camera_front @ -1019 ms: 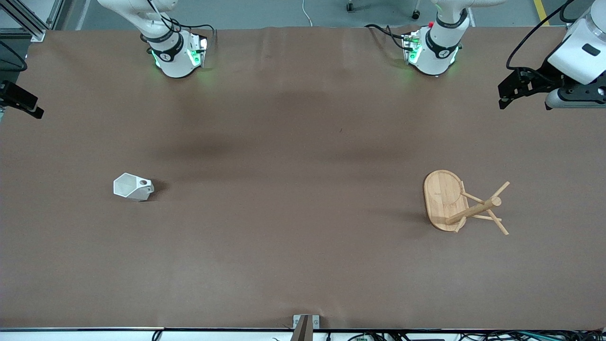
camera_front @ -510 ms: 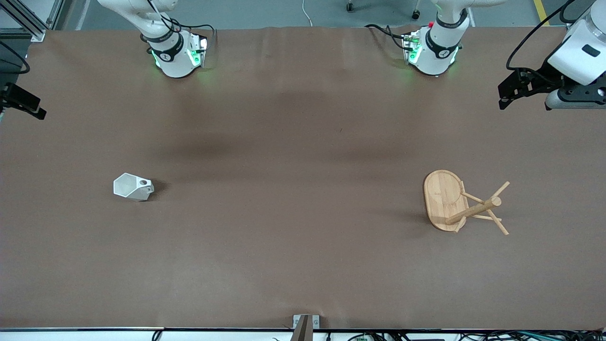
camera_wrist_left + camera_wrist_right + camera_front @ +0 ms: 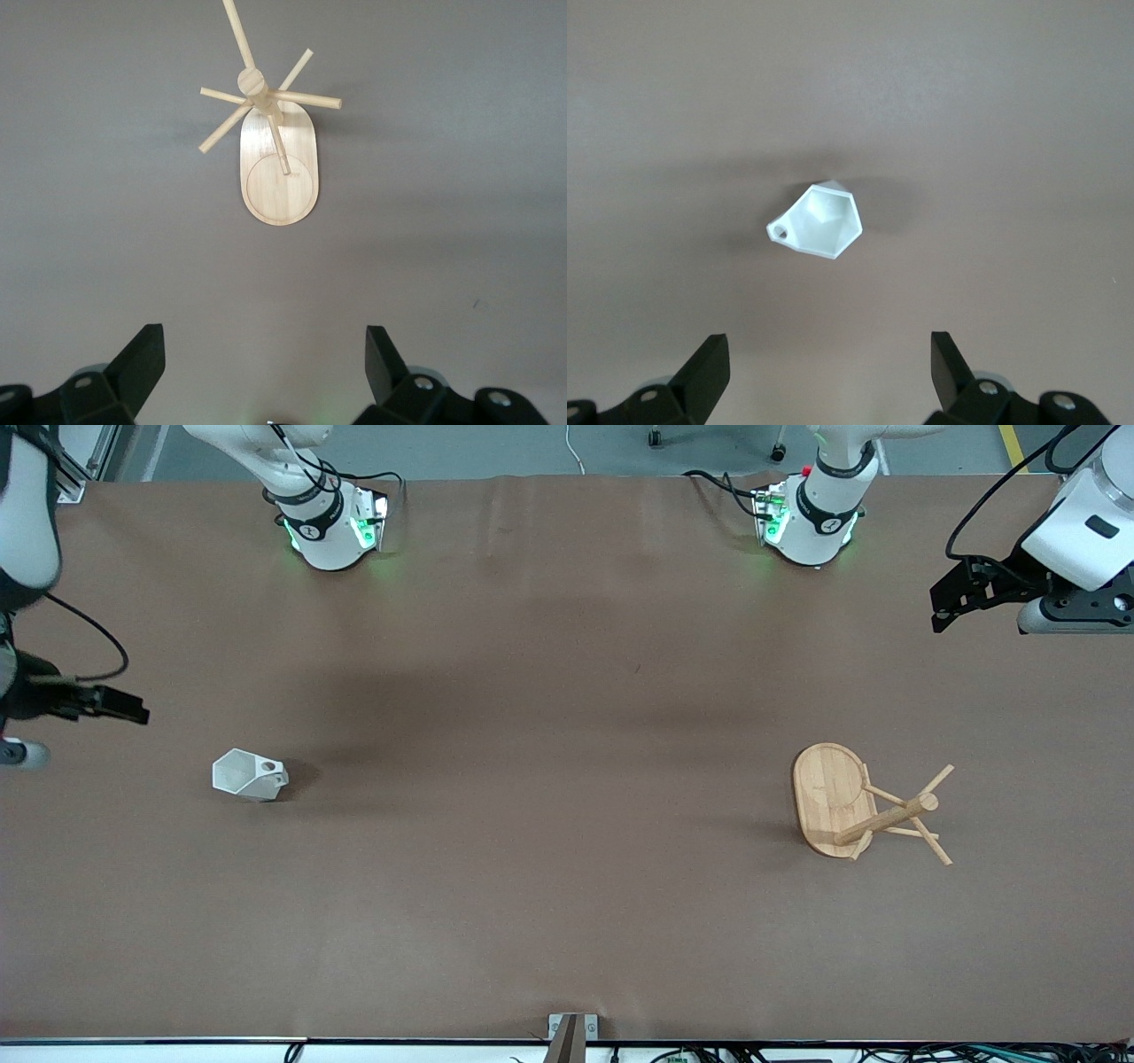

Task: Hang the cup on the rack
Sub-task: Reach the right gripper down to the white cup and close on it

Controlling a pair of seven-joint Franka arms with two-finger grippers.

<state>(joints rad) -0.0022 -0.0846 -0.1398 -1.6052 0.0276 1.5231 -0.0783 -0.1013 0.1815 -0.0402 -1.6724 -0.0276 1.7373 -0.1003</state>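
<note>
The small white faceted cup [image 3: 249, 774] with a blocky handle pierced by a round hole stood upright on the brown table covering [image 3: 549, 797] toward the right arm's end of the table, touched by nothing. The light bamboo rack [image 3: 864, 804], with an oval flat base, a round central post and thin angled pegs, stood well apart from it toward the left arm's end, at about the same nearness to the front camera, and no cup hung on any peg. The right gripper [image 3: 124, 710] hung in the air at the right arm's edge of the table, near the cup but not touching it; in the right wrist view its two black fingers [image 3: 709, 367] stood wide apart with nothing between them, the cup [image 3: 819, 220] lying open-mouthed below. The left gripper [image 3: 943, 607] hung over the left arm's edge of the table, well apart from the rack; in the left wrist view its fingers [image 3: 142, 363] were likewise spread wide and empty, with the rack [image 3: 275, 150] seen from above
</note>
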